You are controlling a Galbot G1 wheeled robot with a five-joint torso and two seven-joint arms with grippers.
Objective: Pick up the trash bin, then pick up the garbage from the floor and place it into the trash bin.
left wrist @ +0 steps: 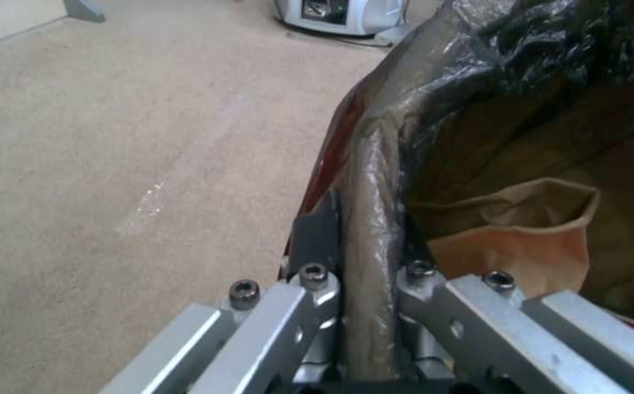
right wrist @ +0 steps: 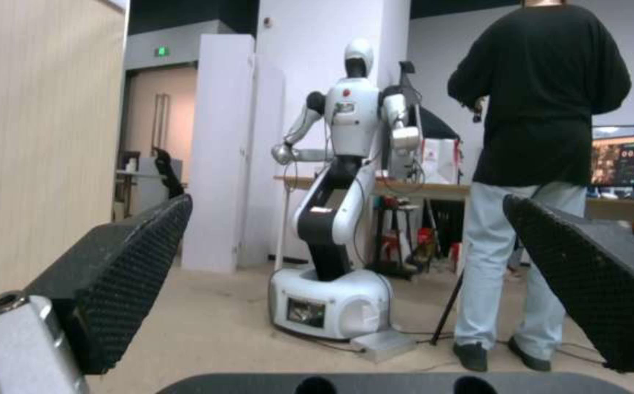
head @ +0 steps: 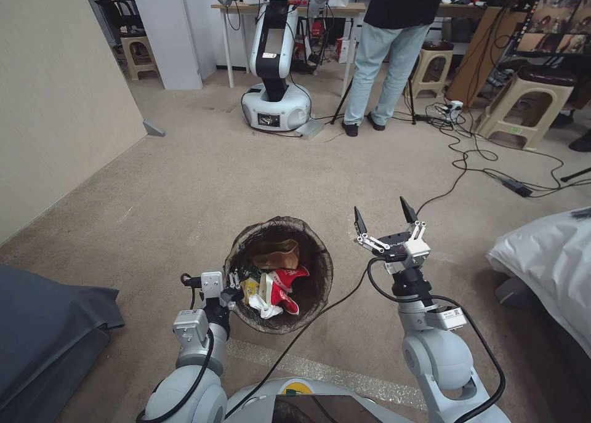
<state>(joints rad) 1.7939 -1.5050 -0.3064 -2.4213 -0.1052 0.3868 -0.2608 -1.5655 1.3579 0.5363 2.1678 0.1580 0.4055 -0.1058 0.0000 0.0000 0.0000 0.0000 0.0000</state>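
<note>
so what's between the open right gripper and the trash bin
Bare carpet crossed by one black cable, as the head view shows. The right gripper hangs open and empty beside the trash bin, whose rim the left gripper clamps.

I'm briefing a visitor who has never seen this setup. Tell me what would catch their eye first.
First, the trash bin in the middle of the carpet, its dark liner holding a brown paper bag and red-and-white cups. The left end effector is clamped on its rim; the right end effector is beside it, open and empty. Farther off, another white robot stands by a table.
</note>
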